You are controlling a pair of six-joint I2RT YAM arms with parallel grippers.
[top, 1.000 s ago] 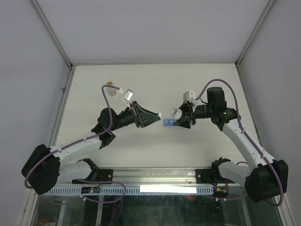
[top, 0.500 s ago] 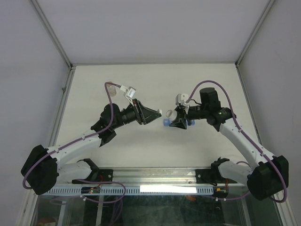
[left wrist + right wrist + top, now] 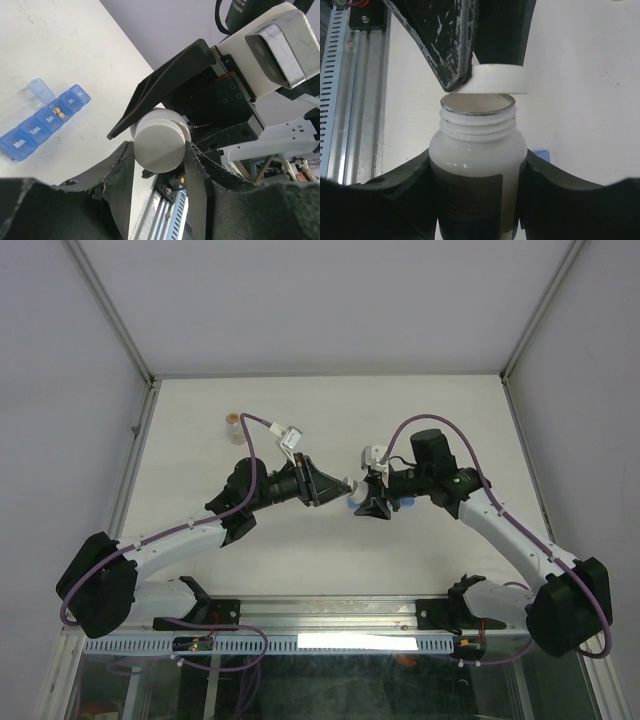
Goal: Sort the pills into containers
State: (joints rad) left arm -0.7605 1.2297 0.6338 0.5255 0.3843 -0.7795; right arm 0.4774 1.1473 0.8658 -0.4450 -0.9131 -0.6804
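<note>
**Cap's off, both hands busy mid-surface**

Going left to right. In the top view there's a small clear bottle [image 3: 234, 426] with tan stuff in it, standing alone at the upper left of the pale surface [image 3: 300, 405], well away from everything else.

The left arm stretches in from the lower left with its elbow bent, and the left hand [image 3: 337, 487] points toward frame centre. It's pinched shut on a white cap [image 3: 157, 147], one pad on each side.

In the left wrist view, the blue pill organiser [image 3: 45, 120] lies at the left on the surface. I can read "Mon.", "Tues.", "Wed." and "Fri." One lid [image 3: 41, 91] is flipped up, and a couple of orange pills [image 3: 59, 112] sit in that compartment.

The right arm arcs in from the lower right. The right hand [image 3: 368, 502] is clamped around a white bottle [image 3: 477, 155] with a dark label I can't read. Its threaded mouth is open, just under the cap. From above, that hand hides most of the organiser.
</note>
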